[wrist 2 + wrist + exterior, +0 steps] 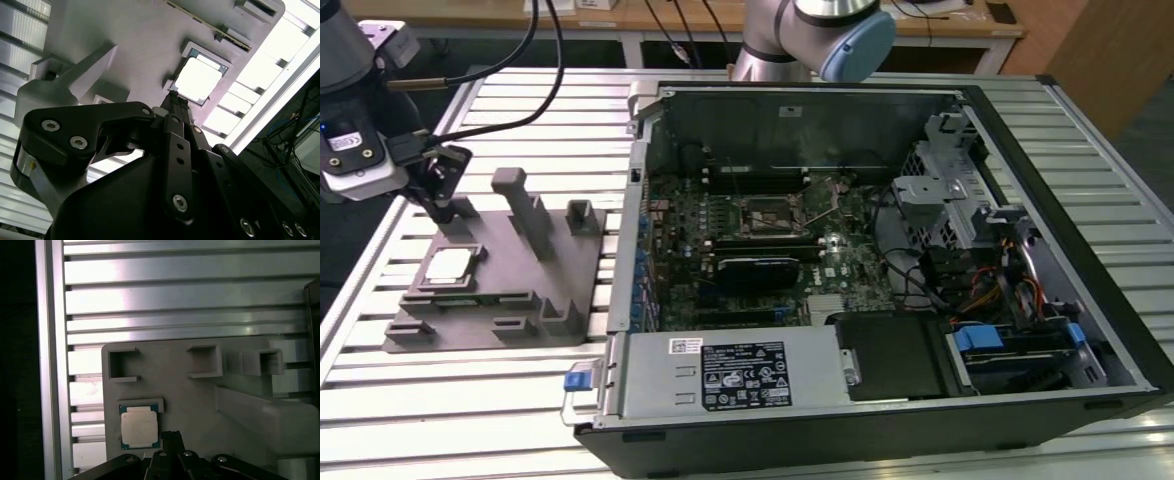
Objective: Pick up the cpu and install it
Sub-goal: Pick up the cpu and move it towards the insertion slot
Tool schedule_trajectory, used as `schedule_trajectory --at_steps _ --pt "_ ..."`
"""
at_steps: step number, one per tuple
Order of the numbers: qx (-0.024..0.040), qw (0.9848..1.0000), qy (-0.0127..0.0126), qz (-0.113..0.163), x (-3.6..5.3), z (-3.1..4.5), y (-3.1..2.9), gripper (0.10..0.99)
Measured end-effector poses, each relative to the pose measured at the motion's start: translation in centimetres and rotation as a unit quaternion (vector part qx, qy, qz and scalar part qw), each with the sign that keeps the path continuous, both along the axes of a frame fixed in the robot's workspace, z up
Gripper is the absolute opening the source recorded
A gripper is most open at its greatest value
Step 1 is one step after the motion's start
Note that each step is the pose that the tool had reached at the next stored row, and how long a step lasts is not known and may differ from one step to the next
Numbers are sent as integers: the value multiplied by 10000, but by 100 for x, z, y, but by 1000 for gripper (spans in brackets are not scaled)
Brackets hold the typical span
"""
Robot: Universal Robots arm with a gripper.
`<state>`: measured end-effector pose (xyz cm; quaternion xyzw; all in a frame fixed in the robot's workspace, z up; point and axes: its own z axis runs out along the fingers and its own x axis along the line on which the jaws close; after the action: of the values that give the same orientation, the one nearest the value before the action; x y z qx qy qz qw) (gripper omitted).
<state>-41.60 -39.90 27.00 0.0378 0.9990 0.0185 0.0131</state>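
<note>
The cpu [450, 265] is a small silver-topped square lying flat in a recess of the grey fixture block [520, 300] at the exterior view's left. My gripper [448, 212] hangs just above the block, a little behind the cpu and apart from it. Both wrist views show the cpu [198, 80] [139, 429] close beside the dark fingertips [175, 98] [171, 436]. The fingers stand together, shut, with nothing between them. The open computer case [1014, 150] lies to the right, its motherboard socket [767, 213] exposed.
Upright posts [520, 205] rise from the fixture block right beside my gripper. A black finned heatsink [754, 270] sits on the board below the socket. Cables and drive bays [987, 280] fill the case's right side. Everything rests on a slatted metal table [454, 400].
</note>
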Motion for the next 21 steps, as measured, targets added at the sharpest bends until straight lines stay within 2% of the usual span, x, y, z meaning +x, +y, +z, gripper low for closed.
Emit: schedule_trajectory --at_steps 21 --pt "0 10000 0 0 -46 -94 0 106"
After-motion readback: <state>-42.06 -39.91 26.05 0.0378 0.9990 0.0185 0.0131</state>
